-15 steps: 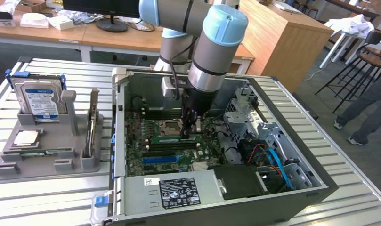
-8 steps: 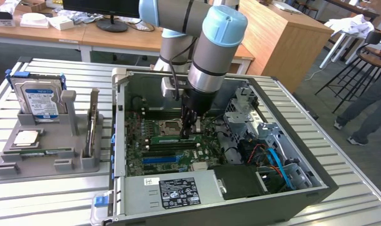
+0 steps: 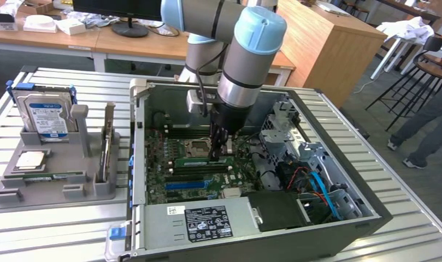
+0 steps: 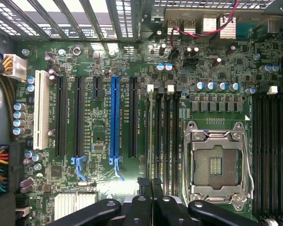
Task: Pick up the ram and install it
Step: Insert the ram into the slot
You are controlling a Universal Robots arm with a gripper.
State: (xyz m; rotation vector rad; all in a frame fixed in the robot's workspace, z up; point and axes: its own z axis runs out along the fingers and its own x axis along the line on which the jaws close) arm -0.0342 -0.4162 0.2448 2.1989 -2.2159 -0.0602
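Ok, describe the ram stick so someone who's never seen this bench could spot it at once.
Inside the open computer case, on the green motherboard, find the arm's claw. The ram is the long, thin green stick standing on edge in its grip, beside the empty CPU socket; neighbouring slots are bare, dark or blue.

Slatted metal table bears a grey holder and open computer case.

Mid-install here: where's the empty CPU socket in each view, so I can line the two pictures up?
Exterior view: the CPU socket sits just to the exterior view's left of the gripper.
Wrist view: the CPU socket lies between two banks of memory slots, its metal frame around bare contacts.
Shared landmark: the blue expansion slot.
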